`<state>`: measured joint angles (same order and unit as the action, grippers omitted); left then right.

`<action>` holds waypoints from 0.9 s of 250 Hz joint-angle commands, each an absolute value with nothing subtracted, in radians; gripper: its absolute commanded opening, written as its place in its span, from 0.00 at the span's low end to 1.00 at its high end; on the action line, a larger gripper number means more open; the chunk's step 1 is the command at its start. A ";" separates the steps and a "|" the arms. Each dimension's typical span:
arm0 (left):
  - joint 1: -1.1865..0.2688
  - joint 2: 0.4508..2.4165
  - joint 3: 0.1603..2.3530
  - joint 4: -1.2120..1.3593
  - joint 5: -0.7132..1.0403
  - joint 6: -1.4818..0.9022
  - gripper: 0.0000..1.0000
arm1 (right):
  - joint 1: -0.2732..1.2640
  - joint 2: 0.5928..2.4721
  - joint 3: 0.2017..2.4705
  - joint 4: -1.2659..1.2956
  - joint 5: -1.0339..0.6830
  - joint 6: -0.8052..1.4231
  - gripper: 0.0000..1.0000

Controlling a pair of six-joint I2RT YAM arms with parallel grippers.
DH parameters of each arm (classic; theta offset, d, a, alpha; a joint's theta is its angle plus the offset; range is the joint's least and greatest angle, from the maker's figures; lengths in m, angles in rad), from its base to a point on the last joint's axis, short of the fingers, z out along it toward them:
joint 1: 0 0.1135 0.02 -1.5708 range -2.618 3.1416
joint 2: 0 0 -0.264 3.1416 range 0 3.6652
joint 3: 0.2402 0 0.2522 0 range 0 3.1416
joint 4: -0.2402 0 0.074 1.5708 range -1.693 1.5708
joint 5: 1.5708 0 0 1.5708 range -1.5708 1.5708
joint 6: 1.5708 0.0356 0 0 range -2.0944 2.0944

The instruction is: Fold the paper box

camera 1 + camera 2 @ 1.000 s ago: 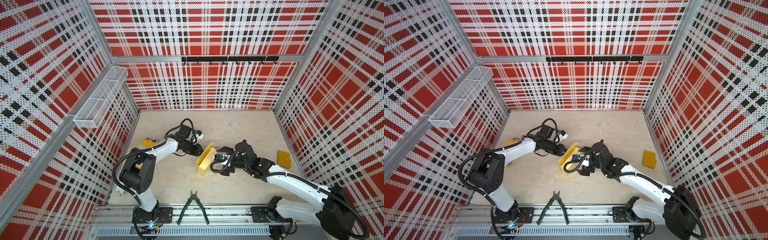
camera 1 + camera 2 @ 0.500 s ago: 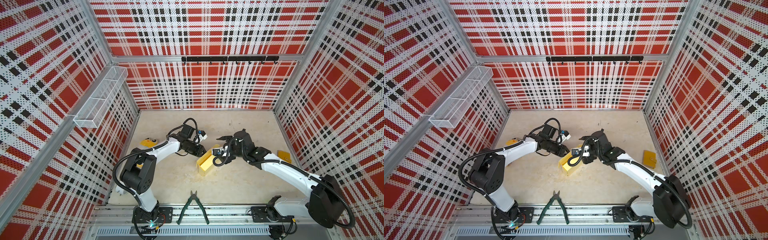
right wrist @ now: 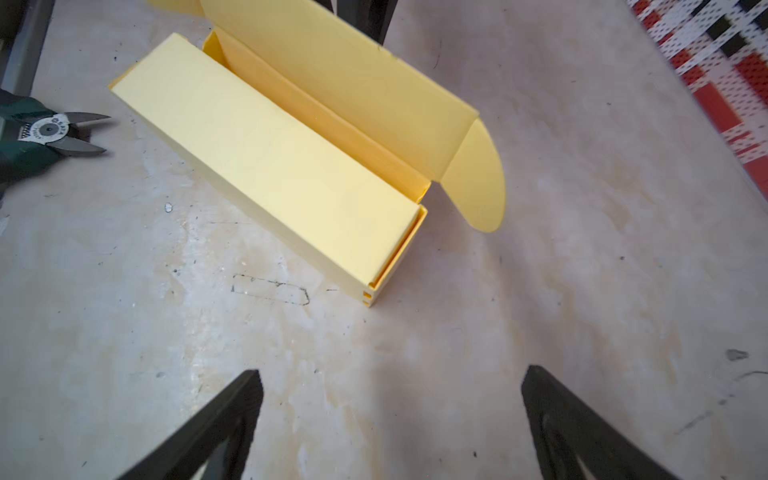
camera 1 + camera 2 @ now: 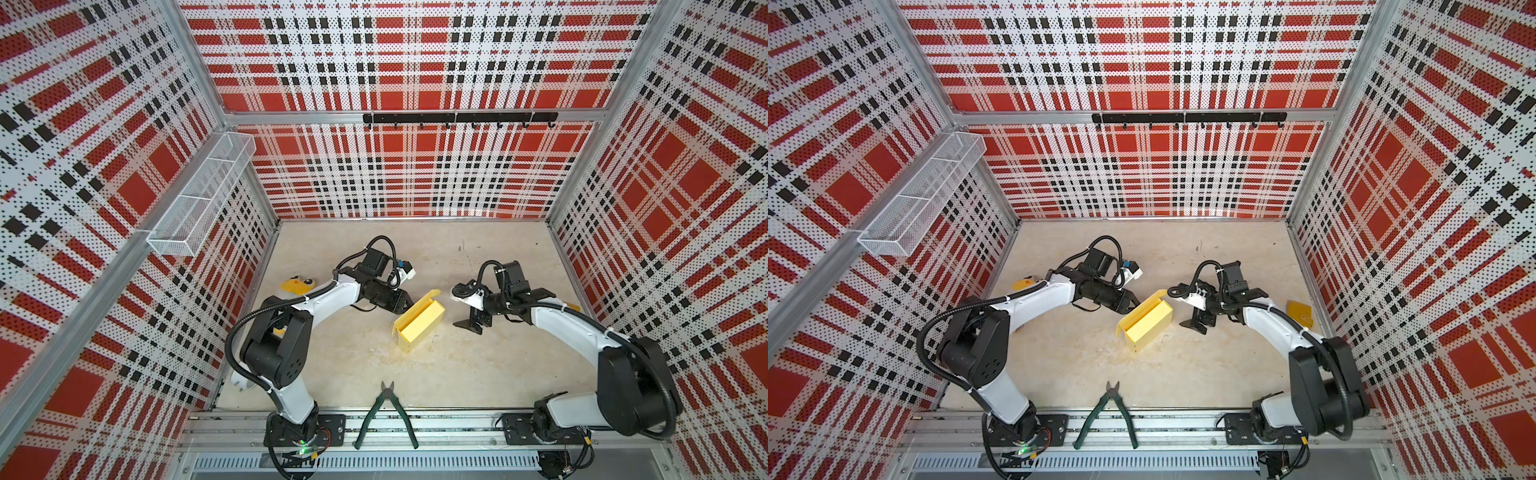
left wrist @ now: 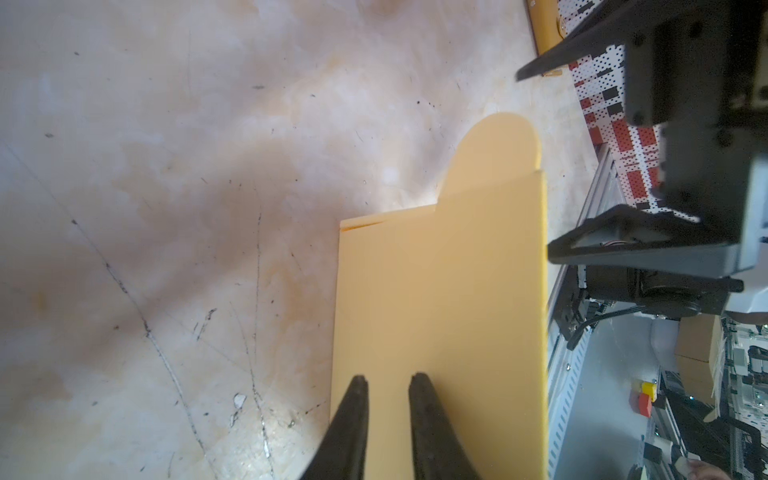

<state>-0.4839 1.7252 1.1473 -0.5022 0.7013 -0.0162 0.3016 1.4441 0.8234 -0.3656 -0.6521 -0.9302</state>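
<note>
The pale yellow paper box (image 4: pixel 419 328) (image 4: pixel 1148 328) lies on the table's middle, its body formed and its lid panel (image 3: pixel 345 70) standing up with a rounded ear flap (image 3: pixel 478 187) hanging out. My left gripper (image 4: pixel 402 305) (image 4: pixel 1129 301) (image 5: pixel 387 378) sits against the lid's outer face. Its jaws are narrowly parted with nothing between them. My right gripper (image 4: pixel 471 324) (image 4: pixel 1198 322) (image 3: pixel 390 374) hovers to the right of the box, clear of it, jaws wide open and empty.
Green-handled cutters (image 4: pixel 386 409) (image 4: pixel 1105 411) (image 3: pixel 45 133) lie near the front edge. A yellow plush toy (image 4: pixel 297 286) sits behind the left arm. An orange-yellow flat piece (image 4: pixel 1300 313) lies by the right wall. A wire basket (image 4: pixel 199 203) hangs on the left wall.
My right gripper has drawn back from the box to the right. The box has barely moved on the table. The left arm has barely moved.
</note>
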 commanded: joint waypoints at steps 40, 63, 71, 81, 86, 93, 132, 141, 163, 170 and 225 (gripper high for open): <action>-0.483 1.732 1.161 -0.512 0.757 0.038 0.23 | 0.307 1.564 0.902 -0.274 -0.800 -0.942 0.99; -0.477 1.741 1.168 -0.514 0.774 0.044 0.24 | 0.307 1.606 0.971 -0.365 -0.833 -0.991 0.98; -0.475 1.743 1.170 -0.517 0.778 0.051 0.24 | 0.307 1.622 0.997 -0.403 -0.842 -1.010 0.97; -0.475 1.745 1.174 -0.521 0.781 0.059 0.24 | 0.307 1.636 1.021 -0.426 -0.842 -1.031 0.97; -0.475 1.746 1.177 -0.526 0.782 0.065 0.24 | 0.308 1.638 1.026 -0.430 -0.834 -1.040 0.97; -0.476 1.747 1.180 -0.531 0.784 0.072 0.24 | 0.307 1.638 1.034 -0.437 -0.818 -1.054 0.97; -0.478 1.750 1.191 -0.548 0.781 0.092 0.24 | 0.322 1.622 1.106 -0.536 -0.729 -1.147 0.98; -0.478 1.751 1.190 -0.551 0.783 0.096 0.24 | 0.346 1.619 1.126 -0.581 -0.685 -1.179 0.98; -0.480 1.752 1.193 -0.553 0.783 0.102 0.24 | 0.411 1.615 1.167 -0.675 -0.551 -1.233 0.99; -0.481 1.753 1.195 -0.554 0.782 0.104 0.24 | 0.431 1.612 1.183 -0.710 -0.515 -1.250 0.99; -0.483 1.764 1.212 -0.568 0.785 0.114 0.25 | 0.524 1.558 1.280 -0.864 -0.296 -1.327 1.00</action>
